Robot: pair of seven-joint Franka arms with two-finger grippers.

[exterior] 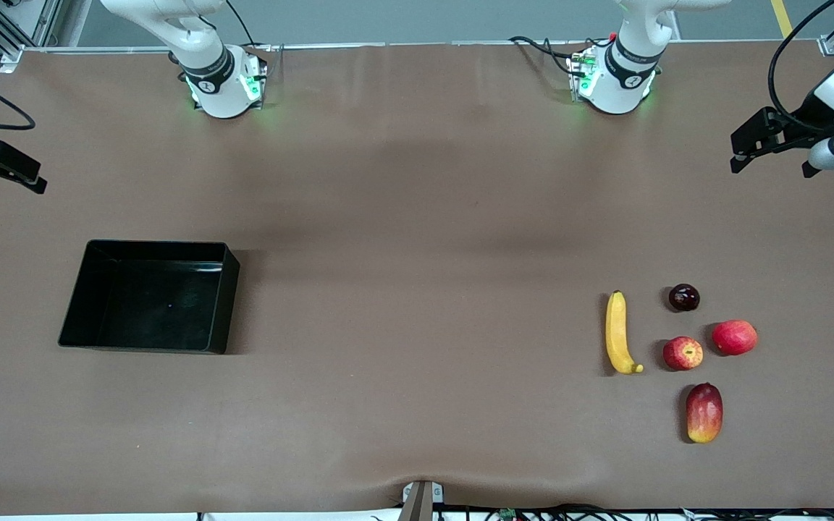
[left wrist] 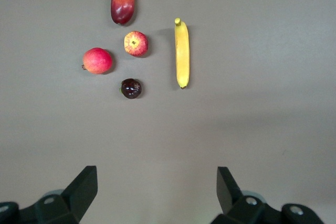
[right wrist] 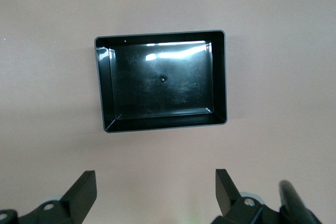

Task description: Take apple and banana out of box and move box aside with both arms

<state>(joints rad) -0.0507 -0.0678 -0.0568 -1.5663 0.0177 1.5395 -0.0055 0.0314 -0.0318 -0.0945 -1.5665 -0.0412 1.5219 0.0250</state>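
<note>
The yellow banana (exterior: 617, 333) lies toward the left arm's end of the table, with the small red apple with yellow patches (exterior: 683, 353) beside it. The left wrist view shows both from high above, the banana (left wrist: 181, 52) and the apple (left wrist: 136, 43). The empty black box (exterior: 223, 304) sits toward the right arm's end and fills the middle of the right wrist view (right wrist: 219, 77). My left gripper (exterior: 770, 165) hangs high at its end of the table, open and empty (left wrist: 157, 187). My right gripper (exterior: 3, 179) hangs high at the other end, open and empty (right wrist: 156, 190).
Beside the apple lie a plain pinkish-red round fruit (exterior: 735, 337), a small dark plum (exterior: 684, 297) farther from the front camera, and an oblong red-and-yellow mango (exterior: 704, 412) nearer to it. Bare brown table top lies between the box and the fruits.
</note>
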